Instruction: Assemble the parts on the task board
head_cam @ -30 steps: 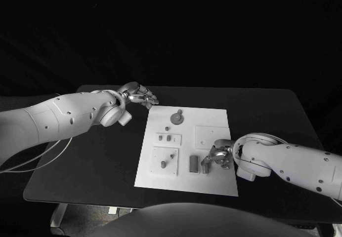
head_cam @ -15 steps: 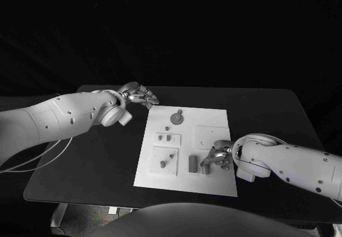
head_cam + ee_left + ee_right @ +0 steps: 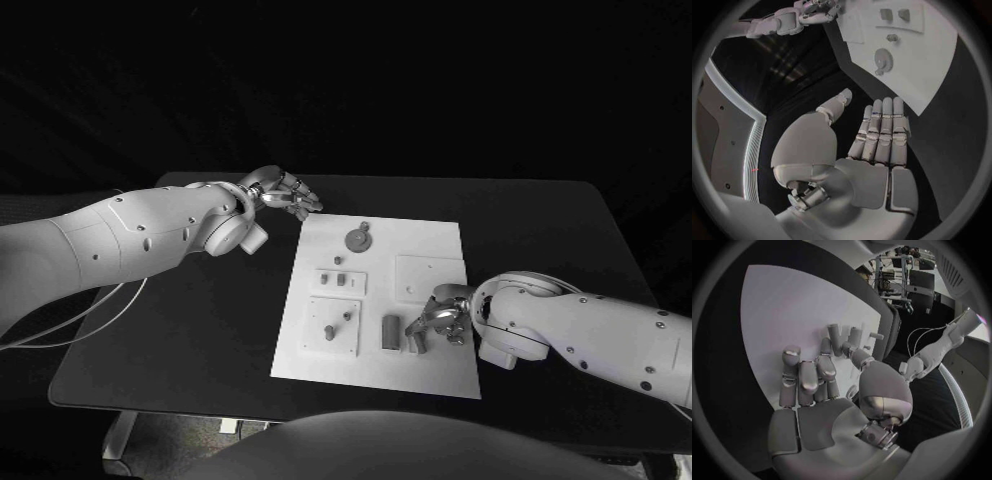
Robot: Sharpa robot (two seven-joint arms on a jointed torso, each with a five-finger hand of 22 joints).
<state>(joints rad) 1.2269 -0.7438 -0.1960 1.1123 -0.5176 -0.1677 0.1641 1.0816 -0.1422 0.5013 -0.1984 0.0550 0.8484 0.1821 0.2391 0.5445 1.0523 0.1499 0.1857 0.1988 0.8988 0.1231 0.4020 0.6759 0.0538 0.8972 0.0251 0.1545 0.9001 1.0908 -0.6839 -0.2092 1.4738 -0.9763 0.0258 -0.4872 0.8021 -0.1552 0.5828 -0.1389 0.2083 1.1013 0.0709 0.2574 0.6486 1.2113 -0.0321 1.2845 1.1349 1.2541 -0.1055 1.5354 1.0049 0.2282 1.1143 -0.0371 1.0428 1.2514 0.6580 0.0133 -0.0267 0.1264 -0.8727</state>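
Note:
The white task board (image 3: 378, 372) lies in the middle of the black table. My right hand (image 3: 441, 322) is over the board's near right part. Its thumb and a finger pinch an upright grey part (image 3: 417, 341), seen from the right wrist as a short post (image 3: 834, 333) just past the fingertips (image 3: 825, 346). A second grey block (image 3: 391, 332) stands close beside it on the board. My left hand (image 3: 283, 192) hovers off the board's far left corner, its fingers (image 3: 882, 131) straight and holding nothing.
On the board are a round part (image 3: 358, 238) at the far end, a small plate with two pieces (image 3: 342, 281), a square plate (image 3: 430, 274) and a plate with pegs (image 3: 335, 327). Bare black table (image 3: 548, 230) lies on both sides of the board.
My right hand and its grey part have shifted only very slightly over the board. The left arm has stayed still.

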